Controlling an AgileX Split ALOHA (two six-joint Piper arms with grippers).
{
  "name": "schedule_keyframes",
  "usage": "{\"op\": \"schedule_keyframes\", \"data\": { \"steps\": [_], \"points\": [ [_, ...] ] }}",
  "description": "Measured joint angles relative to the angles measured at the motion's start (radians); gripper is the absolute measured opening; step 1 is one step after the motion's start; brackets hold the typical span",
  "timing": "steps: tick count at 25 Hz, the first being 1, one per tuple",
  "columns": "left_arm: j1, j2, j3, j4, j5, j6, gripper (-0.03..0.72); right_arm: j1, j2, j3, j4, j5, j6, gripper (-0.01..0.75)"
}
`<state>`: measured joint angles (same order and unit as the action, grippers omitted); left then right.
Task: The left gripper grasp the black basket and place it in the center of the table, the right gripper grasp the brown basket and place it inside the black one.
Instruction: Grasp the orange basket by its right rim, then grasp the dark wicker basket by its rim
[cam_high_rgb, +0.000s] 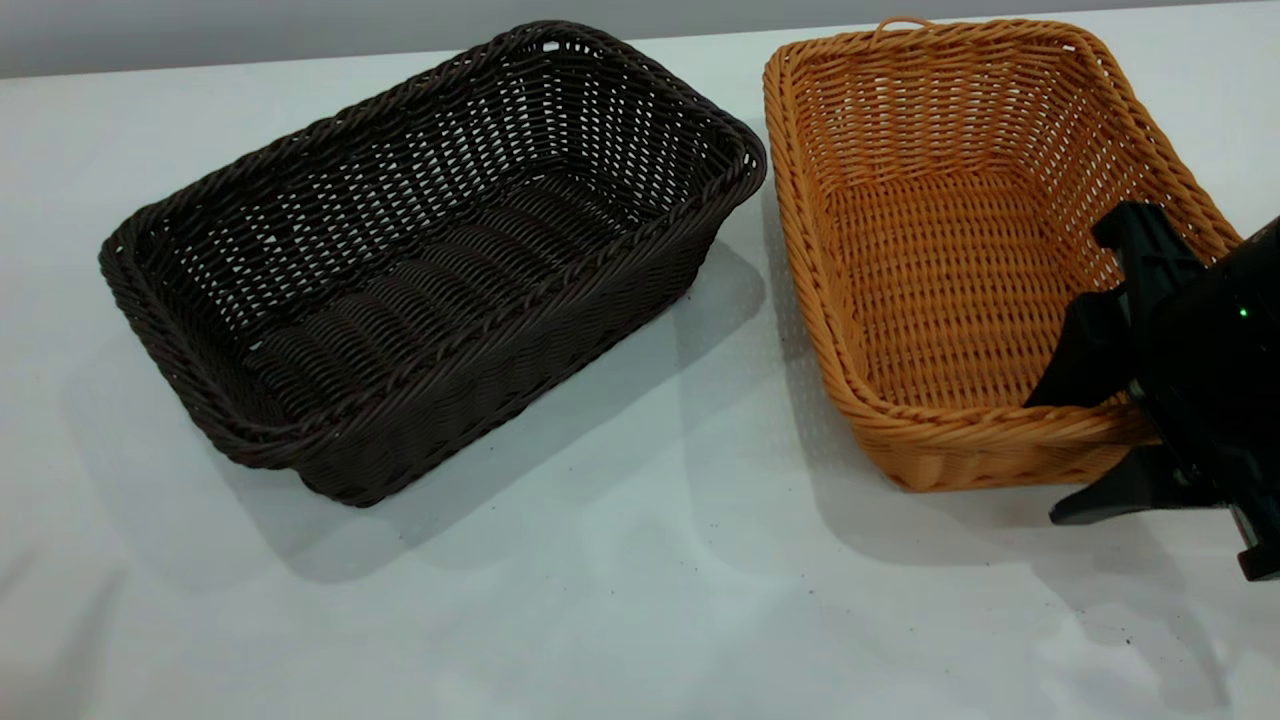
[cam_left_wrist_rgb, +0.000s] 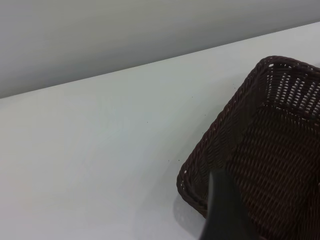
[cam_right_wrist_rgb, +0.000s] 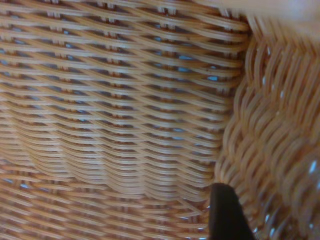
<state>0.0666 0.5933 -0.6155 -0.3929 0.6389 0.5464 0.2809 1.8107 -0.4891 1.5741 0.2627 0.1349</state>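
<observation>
The black basket (cam_high_rgb: 520, 360) stands empty on the white table (cam_high_rgb: 640, 600), left of the middle and turned at an angle. The brown basket (cam_high_rgb: 960, 455) stands empty beside it on the right, apart from it. My right gripper (cam_high_rgb: 1042, 460) is open at the brown basket's near right end, one finger inside and one outside the near wall. In the right wrist view one finger (cam_right_wrist_rgb: 225, 212) lies against the woven inside (cam_right_wrist_rgb: 115, 115). My left gripper (cam_left_wrist_rgb: 225, 210) shows only in the left wrist view, over a corner of the black basket (cam_left_wrist_rgb: 280, 150).
A grey wall (cam_high_rgb: 300, 30) runs behind the table's far edge. White tabletop spreads in front of both baskets and to the left of the black one (cam_left_wrist_rgb: 100, 165). A small loop (cam_high_rgb: 900, 24) sits on the brown basket's far end.
</observation>
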Motion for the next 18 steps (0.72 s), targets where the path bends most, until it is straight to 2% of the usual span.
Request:
{"op": "schedule_keyframes", "data": {
  "steps": [8,15,18],
  "points": [
    [0.000,0.000,0.000,0.002,0.000,0.000,0.384,0.000,0.000,-0.007,0.022,0.022,0.000,0.262],
    [0.000,0.000,0.000,0.002,0.005,0.000,0.384,0.000,0.000,-0.007,0.034,0.021,-0.002,0.106],
    [0.000,0.000,0.000,0.002,0.028,0.000,0.384,0.000,0.000,-0.007,0.034,0.019,-0.002,0.105]
  ]
}}
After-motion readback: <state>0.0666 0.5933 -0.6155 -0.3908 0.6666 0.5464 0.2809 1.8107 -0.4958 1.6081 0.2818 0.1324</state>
